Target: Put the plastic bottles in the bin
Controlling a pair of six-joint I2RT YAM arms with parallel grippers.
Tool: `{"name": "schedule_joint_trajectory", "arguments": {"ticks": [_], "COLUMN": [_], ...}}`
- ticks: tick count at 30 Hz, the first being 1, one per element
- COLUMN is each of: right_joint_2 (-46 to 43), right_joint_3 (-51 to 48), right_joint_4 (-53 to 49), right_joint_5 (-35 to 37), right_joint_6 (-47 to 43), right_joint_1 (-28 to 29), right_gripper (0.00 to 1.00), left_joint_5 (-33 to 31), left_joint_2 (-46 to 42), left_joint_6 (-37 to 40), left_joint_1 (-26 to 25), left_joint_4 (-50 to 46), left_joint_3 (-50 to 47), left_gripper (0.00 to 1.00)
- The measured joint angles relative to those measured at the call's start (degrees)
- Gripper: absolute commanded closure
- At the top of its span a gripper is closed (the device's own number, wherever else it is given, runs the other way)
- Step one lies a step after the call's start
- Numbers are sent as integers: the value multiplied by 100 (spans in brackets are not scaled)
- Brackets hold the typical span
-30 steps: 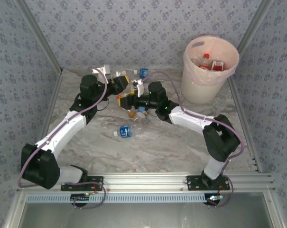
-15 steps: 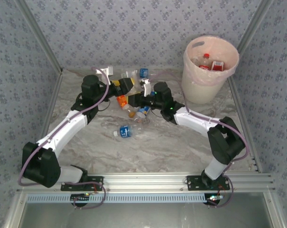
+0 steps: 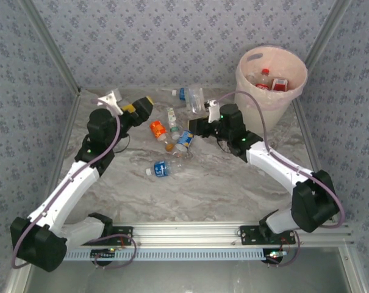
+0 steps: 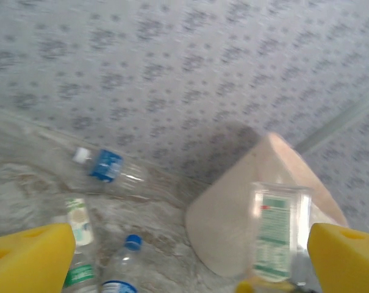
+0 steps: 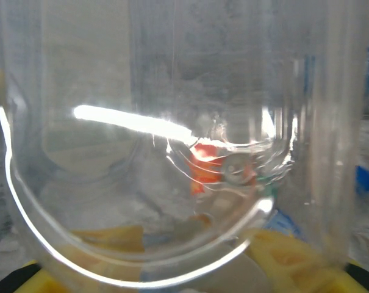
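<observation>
Loose bottles (image 3: pixel 158 130) clutter the table's (image 3: pixel 233 189) middle. The near right lies open. A bin (image 3: pixel 272 113) fills the far right corner.

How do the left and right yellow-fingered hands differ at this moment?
The left hand is open and empty; the right hand is shut on a clear plastic bottle. The left hand sits farther from the cream-white round bin; the right is nearer it. Both have yellow fingers.

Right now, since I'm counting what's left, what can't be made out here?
1. Top view: the wall of the bin hides whatever lies below its topmost bottles.
2. Right wrist view: the clear bottle at the lens distorts everything behind it.
3. Left wrist view: blur leaves the blue-labelled bottle unreadable.
</observation>
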Motion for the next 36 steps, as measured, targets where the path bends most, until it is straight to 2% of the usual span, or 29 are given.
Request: {"name": "schedule_joint_trajectory", "arguments": {"ticks": [4, 10, 20, 30, 33, 35, 36], "right_joint_2": [-103, -168, 245, 1419, 1805, 2022, 2138], "right_joint_3": [317, 931, 2623, 4159, 4579, 4833, 4977], "right_joint_4": [-389, -577, -1432, -2557, -2911, -3176, -3342], "right_joint_5": [293, 590, 647, 516, 468, 470, 490], "right_joint_6": [-313, -527, -756, -1220, -1381, -1486, -1537], "right_joint_1": [-295, -949, -2079, -3158, -3362, -3425, -3440], "right_gripper": [64, 64, 61, 61, 55, 45, 36], "left_joint_5": [-640, -1082, -1307, -1305, -1316, -1357, -1384], "left_joint_2": [-127, -249, -323, -450, -549, -614, -645], "left_joint_6": [-177, -306, -433, -431, -433, -435, -452], "left_joint_1": [122, 262, 439, 485, 514, 516, 520], "left_joint_4": [-247, -393, -481, -654, -675, -699, -715], "left_joint_3": [-326, -658, -835, -872, -903, -927, -944], "left_gripper": [2, 2, 2, 2, 2, 2, 2]}}
